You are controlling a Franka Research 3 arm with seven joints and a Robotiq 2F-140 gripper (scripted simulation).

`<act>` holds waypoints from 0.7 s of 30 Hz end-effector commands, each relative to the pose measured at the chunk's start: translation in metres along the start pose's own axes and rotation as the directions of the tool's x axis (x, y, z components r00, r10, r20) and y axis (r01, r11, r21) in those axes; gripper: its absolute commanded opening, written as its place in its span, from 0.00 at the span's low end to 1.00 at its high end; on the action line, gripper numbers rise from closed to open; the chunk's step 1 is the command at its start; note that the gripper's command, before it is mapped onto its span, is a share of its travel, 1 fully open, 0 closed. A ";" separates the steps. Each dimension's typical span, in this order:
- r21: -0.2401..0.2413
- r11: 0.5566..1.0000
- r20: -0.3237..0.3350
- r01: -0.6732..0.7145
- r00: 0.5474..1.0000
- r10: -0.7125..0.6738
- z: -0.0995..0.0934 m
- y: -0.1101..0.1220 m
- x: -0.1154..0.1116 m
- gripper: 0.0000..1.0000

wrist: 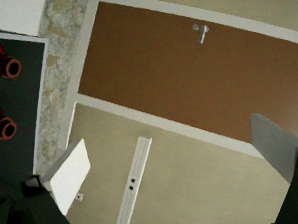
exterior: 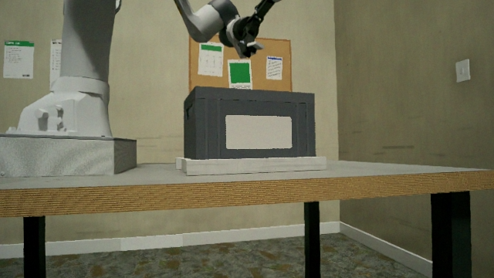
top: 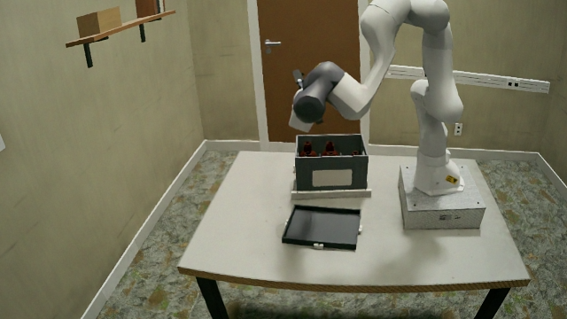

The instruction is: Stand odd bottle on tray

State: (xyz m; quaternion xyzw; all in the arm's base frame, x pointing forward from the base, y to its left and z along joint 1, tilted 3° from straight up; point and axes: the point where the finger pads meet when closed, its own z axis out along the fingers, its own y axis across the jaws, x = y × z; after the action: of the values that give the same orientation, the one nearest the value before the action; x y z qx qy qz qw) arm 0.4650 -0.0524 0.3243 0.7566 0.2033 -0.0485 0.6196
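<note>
matt grey plastic crate [top: 331, 181] [exterior: 208, 131] [wrist: 22, 155], dark smooth tray [top: 322, 226], glossy reddish-brown bottles [top: 330, 150] [wrist: 10, 67]

White-grey arm [top: 436, 66] [exterior: 86, 46] | dark wrist [top: 312, 95] [exterior: 225, 23] | yellow base sticker [top: 452, 179]

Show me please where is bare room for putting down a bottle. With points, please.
Bare: inside the tray's rim [top: 320, 245]; tabletop between tray and robot's pedestal [top: 443, 218]. Crowded: the bottle crate [top: 301, 175] [exterior: 204, 129] [wrist: 41, 100].
</note>
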 end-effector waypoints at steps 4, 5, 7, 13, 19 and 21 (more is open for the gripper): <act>0.000 1.000 0.000 0.000 1.000 0.000 0.000 0.000 0.000 1.00; 0.000 1.000 0.000 0.000 1.000 0.000 0.000 0.000 0.000 1.00; 0.000 1.000 0.000 0.000 1.000 0.000 0.000 0.000 0.000 1.00; 0.000 1.000 0.000 0.000 1.000 0.000 0.000 0.000 0.000 1.00; 0.024 1.000 0.005 -0.018 1.000 0.018 0.002 -0.002 -0.001 1.00; 0.142 0.984 0.039 -0.110 0.994 0.106 0.010 -0.014 -0.004 1.00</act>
State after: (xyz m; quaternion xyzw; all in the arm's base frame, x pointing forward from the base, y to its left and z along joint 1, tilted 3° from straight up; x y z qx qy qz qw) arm 0.4620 -0.0540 0.3193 0.7702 0.1923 -0.0508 0.6060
